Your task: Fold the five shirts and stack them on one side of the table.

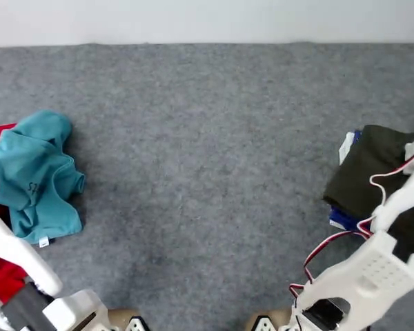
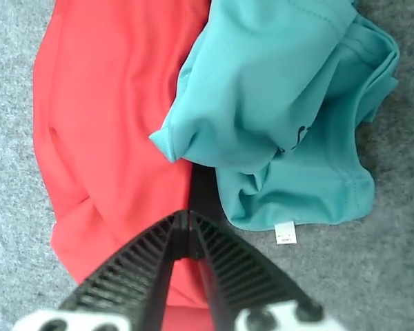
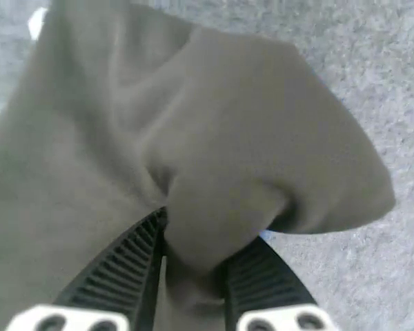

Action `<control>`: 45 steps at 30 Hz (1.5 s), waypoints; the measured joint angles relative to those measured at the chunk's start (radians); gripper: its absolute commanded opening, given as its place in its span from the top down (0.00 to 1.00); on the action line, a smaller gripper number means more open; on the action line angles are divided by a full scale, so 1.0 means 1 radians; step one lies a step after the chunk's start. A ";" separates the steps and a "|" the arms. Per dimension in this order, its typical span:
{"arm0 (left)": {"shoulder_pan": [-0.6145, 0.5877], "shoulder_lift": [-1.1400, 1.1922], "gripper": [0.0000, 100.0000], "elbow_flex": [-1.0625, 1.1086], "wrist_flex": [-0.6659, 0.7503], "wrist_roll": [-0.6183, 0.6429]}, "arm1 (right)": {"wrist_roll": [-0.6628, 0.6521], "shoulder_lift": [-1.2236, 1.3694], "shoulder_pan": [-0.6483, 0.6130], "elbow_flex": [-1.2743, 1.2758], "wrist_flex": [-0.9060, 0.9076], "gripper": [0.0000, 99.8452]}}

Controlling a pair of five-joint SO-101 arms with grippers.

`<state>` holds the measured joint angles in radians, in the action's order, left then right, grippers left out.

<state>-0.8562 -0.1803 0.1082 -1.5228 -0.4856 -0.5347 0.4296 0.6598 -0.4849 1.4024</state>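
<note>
Left gripper low over crumpled red shirt, jaws pressed together; soft teal shirt bunched overlapping it, table's left side; right gripper clamped on limp dark olive shirt at right edge; grey felt table.

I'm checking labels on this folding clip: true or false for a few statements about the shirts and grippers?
The teal shirt lies partly on the red shirt. True.
The teal shirt is neatly folded. False: it is crumpled.
The right gripper grips the dark shirt. True.
The left gripper is wide open. False: it is shut, over the red shirt.
The dark shirt lies in the middle of the table. False: it is at one side, on a blue shirt.
</note>
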 measured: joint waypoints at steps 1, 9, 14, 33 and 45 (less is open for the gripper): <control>0.000 0.000 0.98 0.000 0.000 0.000 | -0.011 0.005 0.002 0.000 -0.003 0.83; 0.000 0.000 0.98 0.000 0.000 0.000 | 0.071 -0.051 0.002 -0.021 0.068 0.67; 0.000 0.000 0.98 0.000 0.000 0.000 | 0.089 -0.135 -0.043 -0.048 0.175 0.87; 0.000 0.000 0.98 0.000 0.000 0.000 | 0.095 0.092 -0.330 0.078 0.351 0.99; 0.000 0.000 0.98 -0.110 -0.121 -0.005 | 0.095 -0.230 -0.336 0.078 0.351 0.99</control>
<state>-0.8562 -0.1803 -0.0023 -1.6441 -0.4902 -0.4396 0.1995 0.3237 -0.4066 1.7538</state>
